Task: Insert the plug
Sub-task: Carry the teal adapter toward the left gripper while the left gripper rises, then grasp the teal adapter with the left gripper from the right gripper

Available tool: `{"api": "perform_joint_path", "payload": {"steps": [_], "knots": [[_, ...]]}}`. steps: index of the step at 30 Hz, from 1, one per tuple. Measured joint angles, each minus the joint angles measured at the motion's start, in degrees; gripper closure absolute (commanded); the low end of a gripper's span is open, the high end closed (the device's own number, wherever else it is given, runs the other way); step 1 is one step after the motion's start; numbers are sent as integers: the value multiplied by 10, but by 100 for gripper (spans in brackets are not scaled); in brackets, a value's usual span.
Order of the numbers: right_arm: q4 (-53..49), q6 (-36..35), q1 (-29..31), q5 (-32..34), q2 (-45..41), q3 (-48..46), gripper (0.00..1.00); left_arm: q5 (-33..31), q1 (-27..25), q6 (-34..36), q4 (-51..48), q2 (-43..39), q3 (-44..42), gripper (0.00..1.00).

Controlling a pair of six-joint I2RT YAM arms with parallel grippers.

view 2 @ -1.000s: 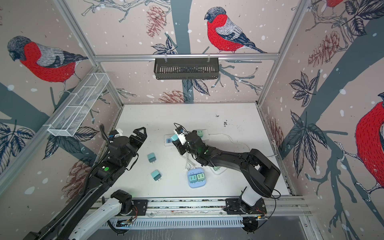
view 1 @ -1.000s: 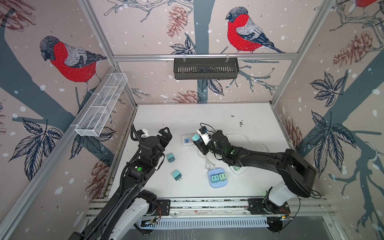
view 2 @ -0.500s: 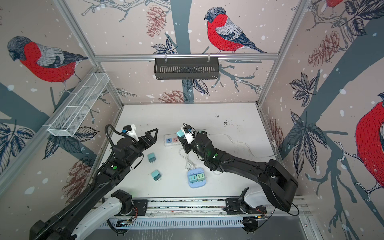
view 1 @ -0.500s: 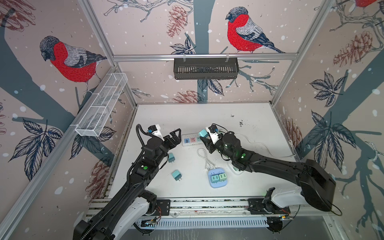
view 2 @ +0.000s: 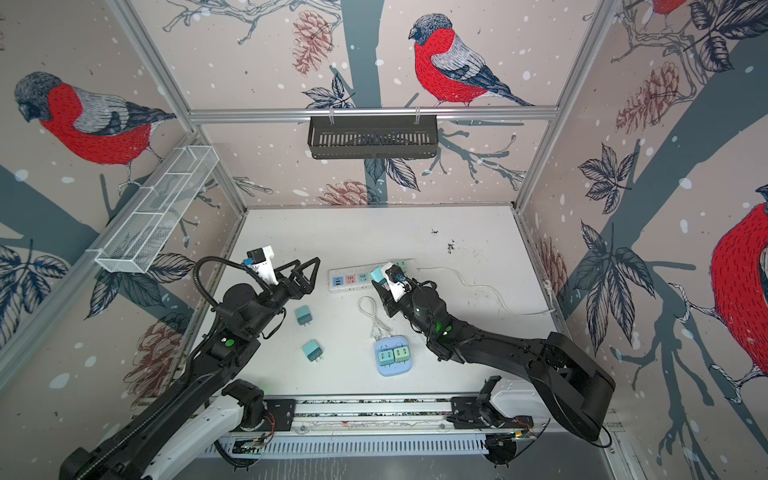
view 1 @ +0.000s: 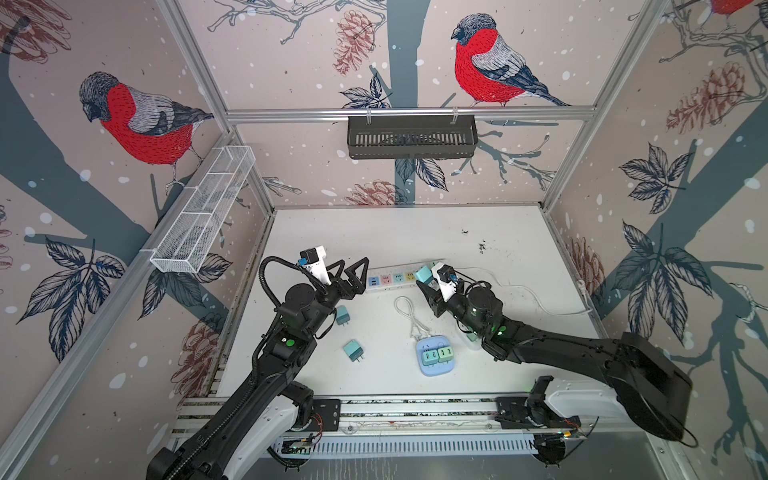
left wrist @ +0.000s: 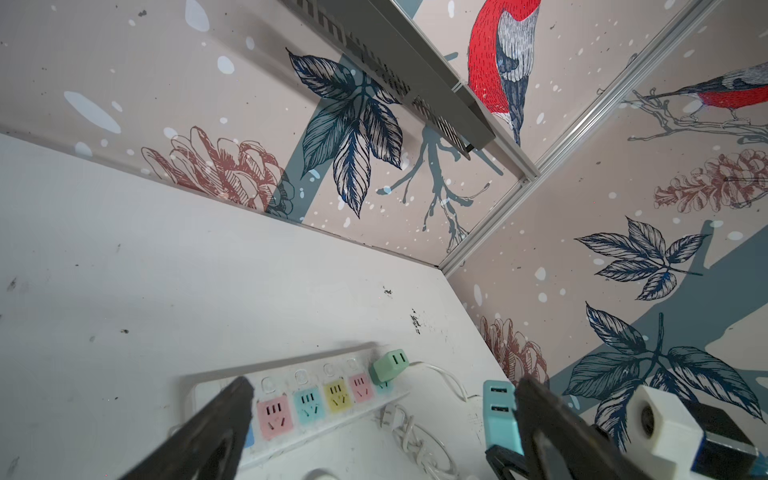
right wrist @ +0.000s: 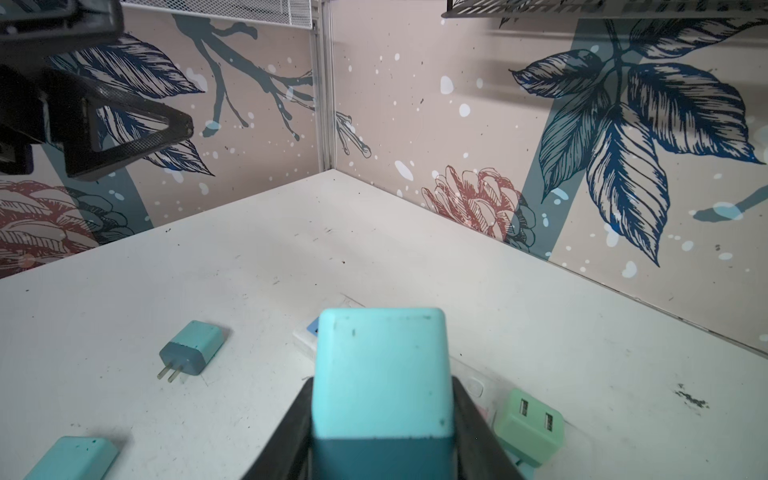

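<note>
Right wrist view: the right hand (right wrist: 380, 409) clamps the plug (right wrist: 380, 365), a teal block, by its two flat sides, just above the strip (right wrist: 476, 386). It looks like light, rigid, smooth plastic with rounded edges, so it may slip or twist when pushed; its prongs are hidden. In a top view the left hand (view 1: 355, 262) gapes wide and empty by the strip's far end.

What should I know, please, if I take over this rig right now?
Left gripper: open, empty, hovering by the power strip.
Right gripper: shut on a teal plug, held above the strip near the green plug.
Done: green plug sits in the strip; teal plug picked up.
To do: push the teal plug into a free socket. Two loose plugs lie on the table.
</note>
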Motion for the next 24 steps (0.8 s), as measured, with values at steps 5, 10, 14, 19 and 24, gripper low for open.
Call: {"api": "perform_joint_path", "payload": {"steps": [5, 10, 14, 19, 24], "knots": [[45, -14, -2, -1, 7, -25, 81, 29, -3, 15, 3, 23, 29, 3], [91, -27, -2, -12, 23, -47, 85, 57, -25, 32, 11, 51, 47, 3], [127, -31, -2, -14, 43, -55, 87, 74, -57, 62, 15, 66, 57, 2], [180, -40, -2, -21, 49, -78, 87, 100, -93, 101, 15, 91, 83, 2], [227, -45, -3, -22, 49, -102, 89, 134, -100, 122, 5, 117, 111, 2]]}}
